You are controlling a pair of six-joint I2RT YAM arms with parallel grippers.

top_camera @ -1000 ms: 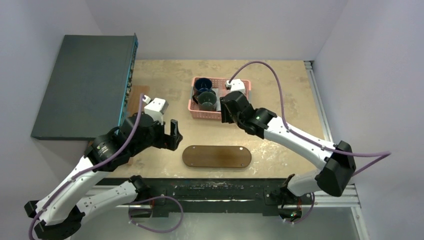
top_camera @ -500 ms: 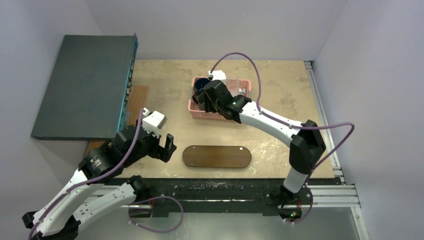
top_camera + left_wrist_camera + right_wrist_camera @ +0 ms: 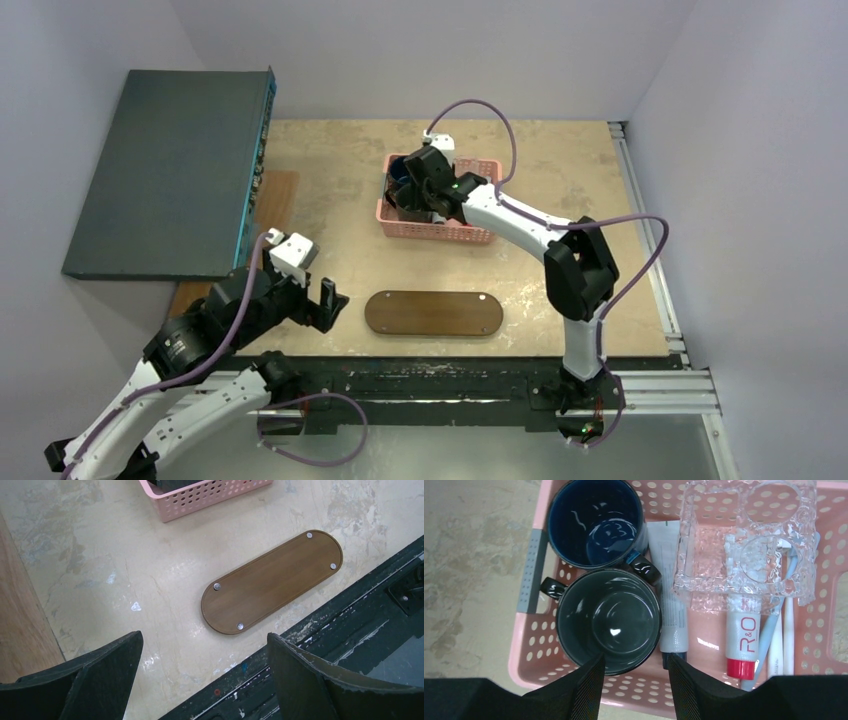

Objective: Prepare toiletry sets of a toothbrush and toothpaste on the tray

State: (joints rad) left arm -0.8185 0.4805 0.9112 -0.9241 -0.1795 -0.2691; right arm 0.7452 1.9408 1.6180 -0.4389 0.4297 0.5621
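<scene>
The tray (image 3: 433, 313) is a dark brown oval board lying bare near the table's front edge, also in the left wrist view (image 3: 272, 582). My left gripper (image 3: 204, 637) hangs open and empty to its left, above the table edge (image 3: 328, 300). My right gripper (image 3: 635, 659) is open over the pink basket (image 3: 524, 645), its jaws above the rim of a dark mug (image 3: 609, 620) and the cap end of a grey toothpaste tube (image 3: 671, 605). A white red-capped toothpaste tube (image 3: 742, 635) and pale blue and white toothbrushes (image 3: 769, 635) lie at the basket's right.
A dark blue mug (image 3: 596, 522) and a clear glass holder (image 3: 744, 545) also sit in the basket, the holder over the tubes and brushes. A large grey box (image 3: 170, 170) fills the far left, with a wooden strip (image 3: 20, 630) beside it. A black rail (image 3: 350, 630) runs along the front.
My right arm has swung left and forward, bringing its gripper over the basket's left half. My left arm has drawn back toward the front left corner.
</scene>
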